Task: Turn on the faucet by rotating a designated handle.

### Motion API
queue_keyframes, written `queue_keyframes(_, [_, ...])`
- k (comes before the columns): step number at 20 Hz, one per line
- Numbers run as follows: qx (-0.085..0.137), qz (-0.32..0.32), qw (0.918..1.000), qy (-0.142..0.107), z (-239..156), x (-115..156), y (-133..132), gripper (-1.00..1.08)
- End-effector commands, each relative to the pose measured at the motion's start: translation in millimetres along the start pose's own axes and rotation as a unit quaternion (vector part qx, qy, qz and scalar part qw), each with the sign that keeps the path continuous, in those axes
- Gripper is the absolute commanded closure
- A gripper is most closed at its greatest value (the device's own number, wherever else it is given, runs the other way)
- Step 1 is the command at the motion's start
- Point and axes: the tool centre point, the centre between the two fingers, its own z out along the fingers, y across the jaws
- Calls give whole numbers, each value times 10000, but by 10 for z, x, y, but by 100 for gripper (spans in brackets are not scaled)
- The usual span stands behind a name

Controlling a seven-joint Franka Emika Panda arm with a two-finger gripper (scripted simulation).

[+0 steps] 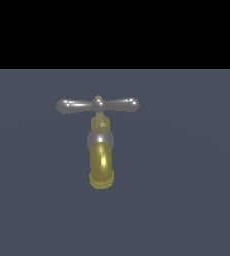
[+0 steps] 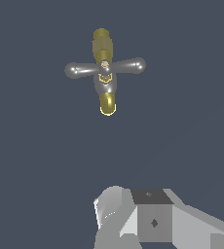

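Standing alone on dark surface: faucet (image 1: 101, 160), handle (image 1: 97, 105) crosswise above brass spout, untouched, reachable from both ends. Gripper (image 2: 153, 221) well apart; jaws' state indeterminable.

I'm looking at a bare simulated test scene, not any real room. Flat, uniform slate-blue ground (image 1: 187, 200) with no texture, and a plain black band above it in the exterior view. Only a lone faucet (image 1: 101, 165) with its handle (image 1: 98, 105) sits there, attached to no sink or wall. My wrist view shows the same blank floor and rendered, blocky grey gripper parts (image 2: 153, 221).
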Motion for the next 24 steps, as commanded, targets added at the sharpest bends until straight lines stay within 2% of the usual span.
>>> queue_keyframes(1, [0,0,10000,0,0,0,0,108])
queue_keyframes(8, [1,-152,9999,3,54,10,31,108])
queue_keyframes(15, [5,-609,9981,12,217,48,121,108])
queue_keyframes(20, [9,-1123,9937,23,401,100,218,108])
queue_keyframes(24, [12,-1612,9869,33,577,160,306,108])
